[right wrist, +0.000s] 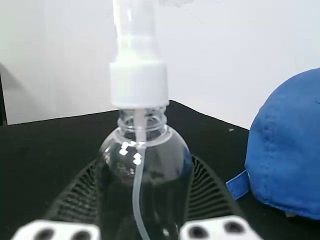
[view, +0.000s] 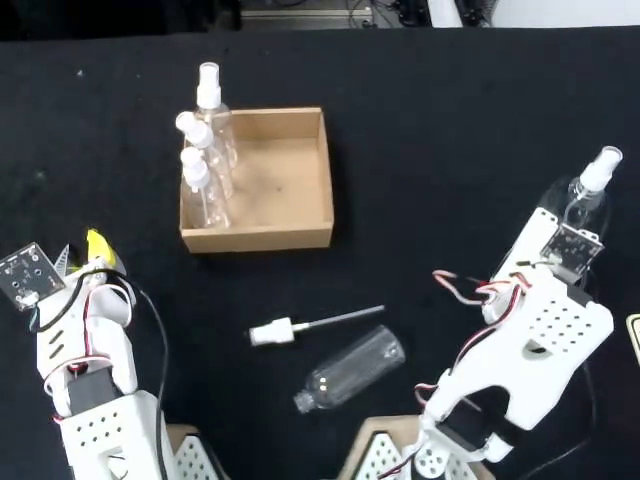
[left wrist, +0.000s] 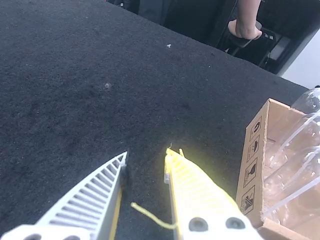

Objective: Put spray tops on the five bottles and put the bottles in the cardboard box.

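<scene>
**Bottle station: items on the table**

- Cardboard box [view: 258, 238]: on the black table [view: 450, 120]. Three capped spray bottles [view: 208, 165] stand upright along one side wall.
- Loose spray top [view: 272, 332]: lying flat, tube outstretched, in front of the box.
- Uncapped bottle [view: 352, 368]: on its side, just beside that top.
- Right gripper [right wrist: 144, 172]: clamped around an upright capped bottle [view: 583, 205], well apart from the box; blue cap [right wrist: 287, 150] nearby.
- Left gripper [left wrist: 145, 154]: jaws parted, holding nothing, near the box's corner.

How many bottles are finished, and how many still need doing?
Three capped bottles already stand in the cardboard box. The right tool holds a fourth bottle, its spray top on, away from the box. The last bottle lies on the table uncapped, its loose spray top beside it.
</scene>
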### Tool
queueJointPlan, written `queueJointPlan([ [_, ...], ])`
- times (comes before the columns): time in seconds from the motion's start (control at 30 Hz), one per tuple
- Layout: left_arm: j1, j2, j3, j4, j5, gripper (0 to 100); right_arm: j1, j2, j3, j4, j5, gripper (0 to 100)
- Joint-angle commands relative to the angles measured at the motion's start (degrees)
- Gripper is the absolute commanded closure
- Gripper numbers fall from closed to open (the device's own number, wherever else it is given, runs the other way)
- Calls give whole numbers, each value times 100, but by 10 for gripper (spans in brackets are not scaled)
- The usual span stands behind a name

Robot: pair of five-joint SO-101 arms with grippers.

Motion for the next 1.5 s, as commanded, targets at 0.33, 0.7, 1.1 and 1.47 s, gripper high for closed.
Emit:
queueJointPlan([
  [0.33,4,-88,136,-18,-18,898,-70,-31,-198,-141,70,768],
  [0.7,4,-88,136,-18,-18,898,-70,-31,-207,-132,79,593],
  [1.1,13,-88,136,-26,-18,898,-167,-1499,585,62,70,673],
  [1.47,4,-88,136,-26,-18,898,-167,-4585,1455,2505,97,672],
])
